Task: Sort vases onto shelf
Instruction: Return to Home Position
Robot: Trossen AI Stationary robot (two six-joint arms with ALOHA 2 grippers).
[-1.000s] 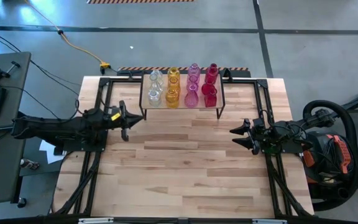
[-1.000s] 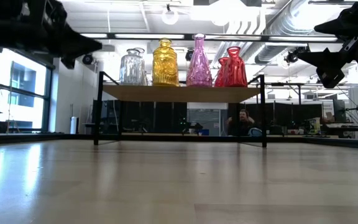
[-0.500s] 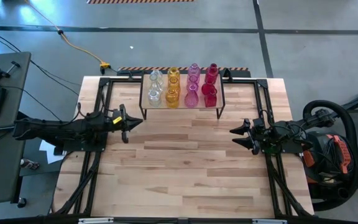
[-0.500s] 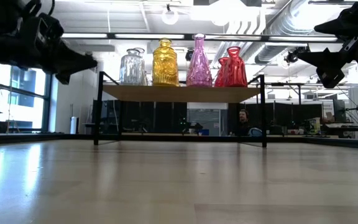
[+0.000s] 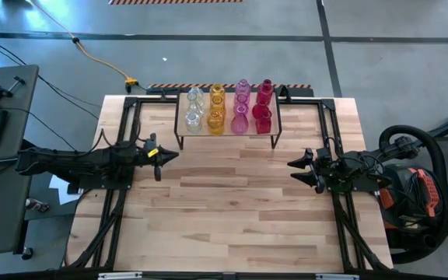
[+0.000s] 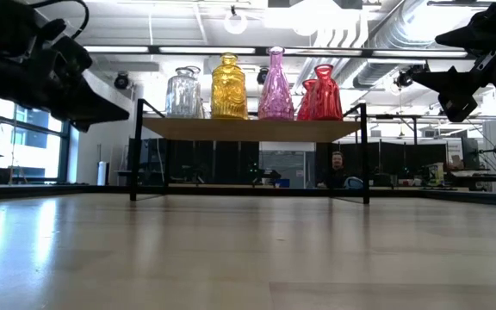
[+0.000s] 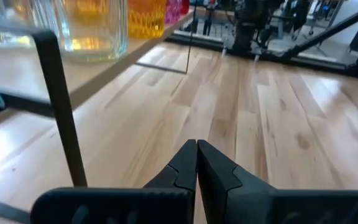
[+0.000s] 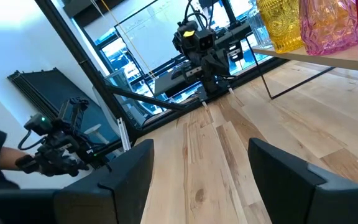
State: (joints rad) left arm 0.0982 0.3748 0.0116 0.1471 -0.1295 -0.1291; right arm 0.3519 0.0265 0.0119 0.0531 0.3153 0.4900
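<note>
Four colour groups of vases stand on the shelf (image 5: 225, 135) at the far middle of the table (image 5: 224, 225): clear vases (image 5: 194, 119) at one end, then amber vases (image 5: 216, 120), pink vases (image 5: 240, 119) and red vases (image 5: 263, 119). From above each group looks about three deep, though the glass overlaps too much for a sure count. No vase shows anywhere on the tabletop, so the sorting appears finished.

The left gripper (image 5: 160, 154) hovers over the table near the shelf's front corner on the clear-vase side. Its fingers are pressed together on nothing, as its wrist view shows. The right gripper (image 5: 295, 171) waits well apart from the shelf on the other side, with its fingers spread and empty.

What remains is likely only for the left arm to pull away. The risk lies in its position: the thin black shelf leg (image 7: 64, 112) stands just beside its fingertips. A sideways swing toward the shelf could clip that leg. Because the vases stand crowded together, one jolt could rock the nearest clear vase into its neighbours.
</note>
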